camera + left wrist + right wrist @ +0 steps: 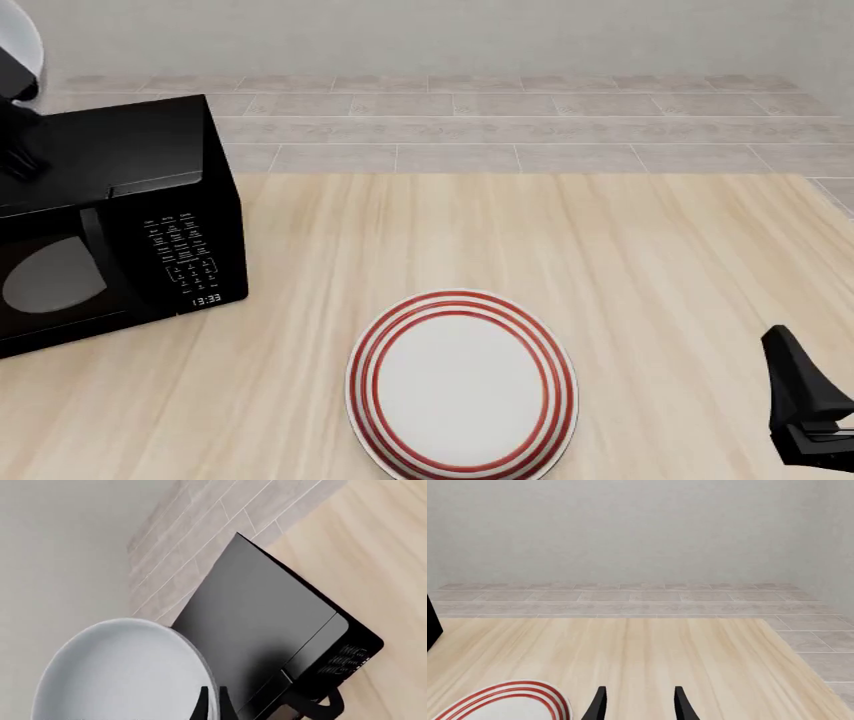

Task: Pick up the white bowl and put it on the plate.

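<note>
The plate [462,385] lies on the table [641,250] near its front edge. The microwave [114,220] stands at its ten o'clock. The bowl [19,40] is above the microwave, at far eleven o'clock.

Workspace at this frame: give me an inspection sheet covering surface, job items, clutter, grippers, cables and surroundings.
Surface: light wooden table, bare around the plate.
Job's things: the plate lies flat at the near middle of the table, nothing on it. The white bowl is held up above the microwave, seen in the left wrist view; only its edge shows at the front view's top left corner.
Clutter: black microwave at the left, door shut, clock lit.
Grippers: left gripper shut on the white bowl's rim. Right gripper open, holding nothing, low at the right, beside the plate.
Cables: nothing seen.
Surroundings: tiled ledge behind the table, plain pale wall.
</note>
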